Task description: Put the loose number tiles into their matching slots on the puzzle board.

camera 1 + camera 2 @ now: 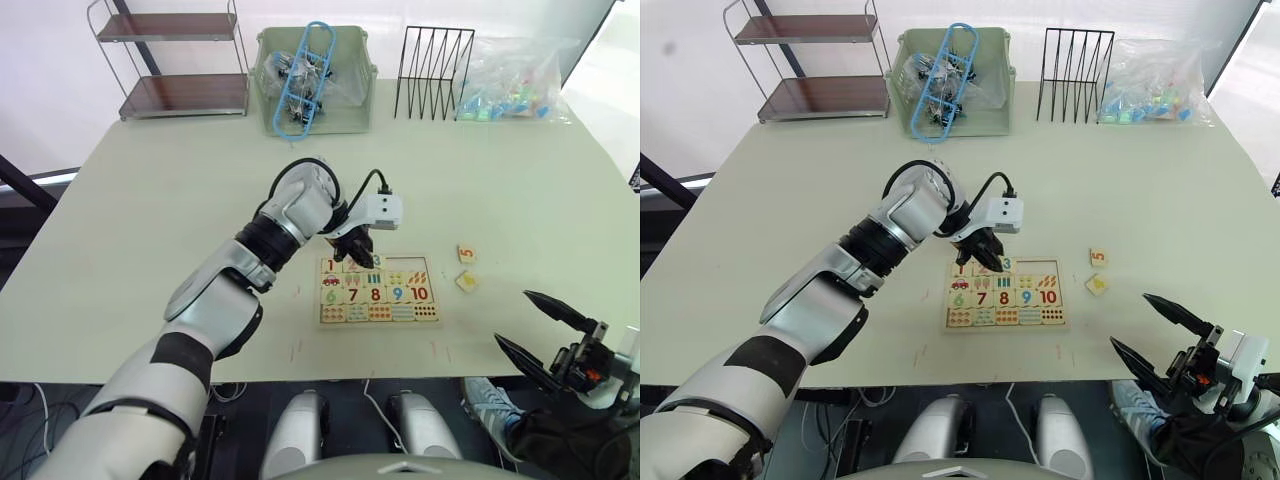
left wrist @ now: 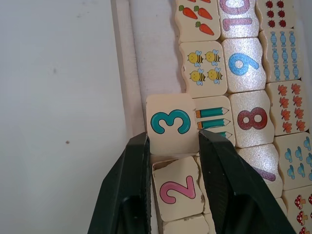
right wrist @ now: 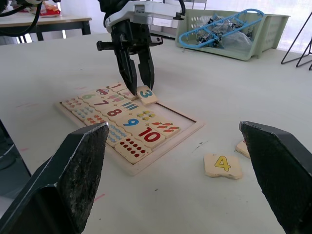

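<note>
On the board (image 1: 379,292), tiles 1 and 2 (image 2: 176,191) sit slotted; left pincer (image 2: 173,146) pinches 3 (image 2: 170,122), tilted over its slot. Beside the board, 4 (image 3: 222,165) and 5 (image 1: 466,254) wait; right pincer (image 3: 180,161) is spread.

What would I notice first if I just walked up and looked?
Probably the left gripper over the puzzle board, pinching the 3 tile and setting it, tilted, into the top row next to the 2 tile. Then the 4 tile and 5 tile lying loose on the table to the board's right.
</note>
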Robot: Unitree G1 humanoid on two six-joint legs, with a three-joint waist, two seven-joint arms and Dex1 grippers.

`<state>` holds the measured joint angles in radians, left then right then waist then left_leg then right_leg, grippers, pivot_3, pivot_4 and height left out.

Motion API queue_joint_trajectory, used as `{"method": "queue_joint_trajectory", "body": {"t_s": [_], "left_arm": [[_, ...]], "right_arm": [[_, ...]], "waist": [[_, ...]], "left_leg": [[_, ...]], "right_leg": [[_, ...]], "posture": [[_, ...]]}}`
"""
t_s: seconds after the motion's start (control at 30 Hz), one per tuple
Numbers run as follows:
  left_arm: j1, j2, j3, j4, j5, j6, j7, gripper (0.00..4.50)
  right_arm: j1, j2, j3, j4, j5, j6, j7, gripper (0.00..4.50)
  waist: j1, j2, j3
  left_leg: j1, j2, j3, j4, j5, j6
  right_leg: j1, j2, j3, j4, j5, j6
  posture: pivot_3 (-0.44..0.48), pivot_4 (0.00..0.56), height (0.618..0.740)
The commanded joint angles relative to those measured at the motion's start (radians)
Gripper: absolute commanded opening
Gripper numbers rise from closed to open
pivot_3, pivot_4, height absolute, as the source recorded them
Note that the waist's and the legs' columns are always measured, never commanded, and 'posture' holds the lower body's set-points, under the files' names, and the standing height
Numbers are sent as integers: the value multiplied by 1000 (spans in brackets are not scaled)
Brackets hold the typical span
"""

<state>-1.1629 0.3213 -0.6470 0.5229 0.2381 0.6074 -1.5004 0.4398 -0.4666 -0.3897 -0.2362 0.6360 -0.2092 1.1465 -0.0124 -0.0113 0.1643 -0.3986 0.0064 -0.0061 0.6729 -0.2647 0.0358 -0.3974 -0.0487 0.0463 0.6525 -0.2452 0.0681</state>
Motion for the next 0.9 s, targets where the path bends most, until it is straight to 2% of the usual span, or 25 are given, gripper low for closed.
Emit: {"method": "queue_joint_trajectory", "body": {"t_s": [0.03,0.4,0.9], "left_arm": [[1,6,-4,-50,5,25,3,918],[33,13,-25,-103,17,59,27,918],[34,10,-31,-90,15,70,56,918]], "right_arm": [[3,-2,-5,-36,8,-18,-5,4500],[-6,1,0,-24,4,-23,0,4500],[-4,0,3,-7,6,-36,5,4500]], "waist": [[0,0,0],[0,0,0],[1,0,0]], "left_leg": [[0,0,0,0,0,0],[0,0,0,0,0,0],[0,0,0,0,0,0]], "right_leg": [[0,0,0,0,0,0],[0,0,0,0,0,0],[0,0,0,0,0,0]], "posture": [[0,150,740],[0,150,740],[0,150,740]]}}
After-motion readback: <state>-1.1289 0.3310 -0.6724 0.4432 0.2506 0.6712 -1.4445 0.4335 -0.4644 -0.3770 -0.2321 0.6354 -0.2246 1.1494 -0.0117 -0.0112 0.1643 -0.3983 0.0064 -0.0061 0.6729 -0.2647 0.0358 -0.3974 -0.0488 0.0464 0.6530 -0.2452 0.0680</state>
